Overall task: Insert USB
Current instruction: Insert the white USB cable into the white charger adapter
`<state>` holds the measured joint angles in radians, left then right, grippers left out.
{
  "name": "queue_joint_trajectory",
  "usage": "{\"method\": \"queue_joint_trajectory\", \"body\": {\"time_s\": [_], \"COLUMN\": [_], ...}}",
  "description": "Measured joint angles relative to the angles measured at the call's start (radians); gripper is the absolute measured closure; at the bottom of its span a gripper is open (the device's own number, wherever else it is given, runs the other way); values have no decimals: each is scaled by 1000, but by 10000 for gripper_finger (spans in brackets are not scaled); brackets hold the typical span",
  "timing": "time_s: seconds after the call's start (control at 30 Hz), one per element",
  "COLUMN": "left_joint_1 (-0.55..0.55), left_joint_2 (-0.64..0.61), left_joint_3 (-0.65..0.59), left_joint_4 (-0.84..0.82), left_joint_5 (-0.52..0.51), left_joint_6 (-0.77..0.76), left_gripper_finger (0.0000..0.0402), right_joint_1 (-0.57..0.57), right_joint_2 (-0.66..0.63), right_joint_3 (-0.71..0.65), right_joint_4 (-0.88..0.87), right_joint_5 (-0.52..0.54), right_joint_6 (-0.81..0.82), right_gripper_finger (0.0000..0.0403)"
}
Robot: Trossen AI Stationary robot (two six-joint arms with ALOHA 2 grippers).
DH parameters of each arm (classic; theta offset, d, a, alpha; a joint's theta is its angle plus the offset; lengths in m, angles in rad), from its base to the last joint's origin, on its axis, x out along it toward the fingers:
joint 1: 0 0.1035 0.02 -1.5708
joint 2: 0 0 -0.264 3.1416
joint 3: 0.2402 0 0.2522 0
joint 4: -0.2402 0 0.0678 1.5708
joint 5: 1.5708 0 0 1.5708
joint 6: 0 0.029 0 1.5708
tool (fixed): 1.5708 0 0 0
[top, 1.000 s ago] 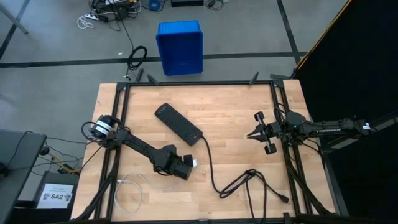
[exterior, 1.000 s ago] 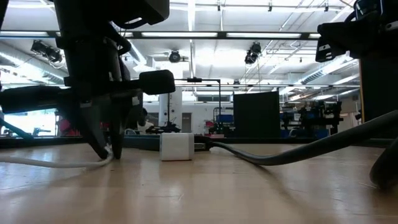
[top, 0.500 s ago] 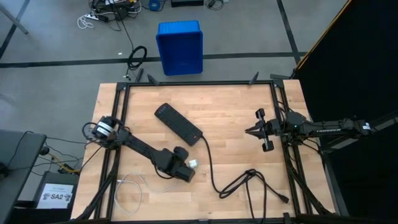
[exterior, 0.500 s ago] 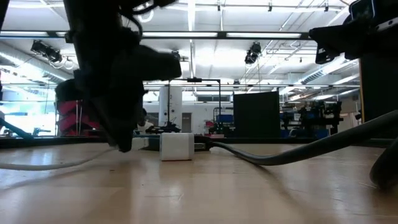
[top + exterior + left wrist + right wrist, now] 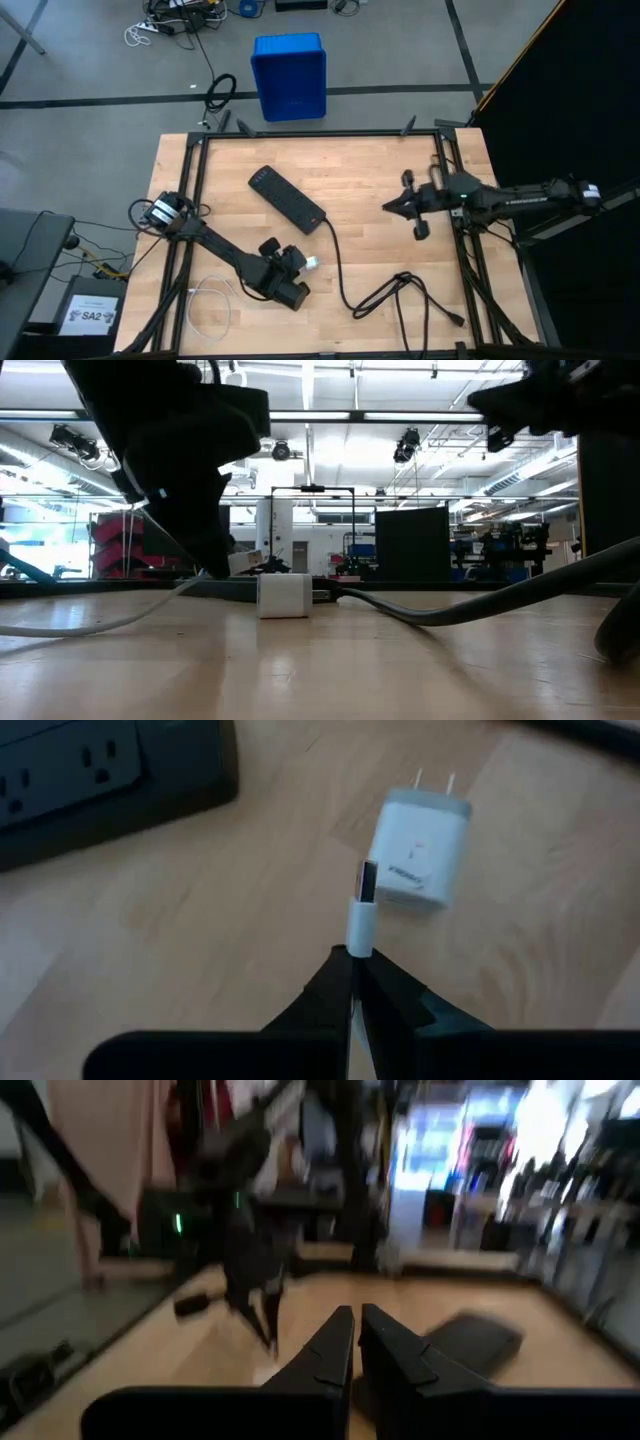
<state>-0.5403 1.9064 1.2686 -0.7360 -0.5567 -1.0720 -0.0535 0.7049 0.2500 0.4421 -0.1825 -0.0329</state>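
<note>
Clamped on the white USB cable (image 5: pixel 358 925) just behind its plug, the left gripper (image 5: pixel 355 960) holds the metal tip right beside the white charger block (image 5: pixel 420 850), which lies on the wooden table (image 5: pixel 370 185) with its prongs toward the black power strip's cord. The left wrist and low views show this pinch; from above, the cable loops near the table's front edge. The right gripper (image 5: pixel 393 206) hangs with jaws together over the table's right side.
</note>
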Motion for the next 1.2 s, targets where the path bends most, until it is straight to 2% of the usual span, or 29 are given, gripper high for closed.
{"method": "queue_joint_trajectory", "body": {"time_s": [0.1, 0.27, 0.43, 0.53, 0.67, 0.77, 0.87, 1.03, 1.2], "left_joint_1": [-25, -74, -120, -128, -129, -129, -130, -130, -134], "left_joint_2": [0, -1, -2, -2, -2, -2, -2, -2, -2], "left_joint_3": [0, 0, 0, 0, 1, 1, 1, 1, 1], "left_joint_4": [5, 4, 0, -9, -65, -89, -85, -80, -73], "left_joint_5": [0, 43, 45, 28, 28, 28, 35, 79, 88], "left_joint_6": [-8, -6, -9, -2, 34, 60, 72, -9, -58], "left_gripper_finger": [402, 402, 401, 401, 401, 401, 401, 401, 401], "right_joint_1": [39, 95, 145, 169, 196, 211, 226, 244, 249], "right_joint_2": [165, 418, 656, 792, 959, 1067, 1150, 1213, 1234], "right_joint_3": [68, 158, 261, 325, 428, 515, 597, 673, 680], "right_joint_4": [-12, -6, 19, 79, 92, 94, 93, 81, 68], "right_joint_5": [0, 7, 11, 10, 7, 12, 65, 115, 114], "right_joint_6": [-40, -194, -193, -189, -204, -205, -204, -201, -128], "right_gripper_finger": [396, 397, 401, 388, 344, 292, 237, 167, 135]}}
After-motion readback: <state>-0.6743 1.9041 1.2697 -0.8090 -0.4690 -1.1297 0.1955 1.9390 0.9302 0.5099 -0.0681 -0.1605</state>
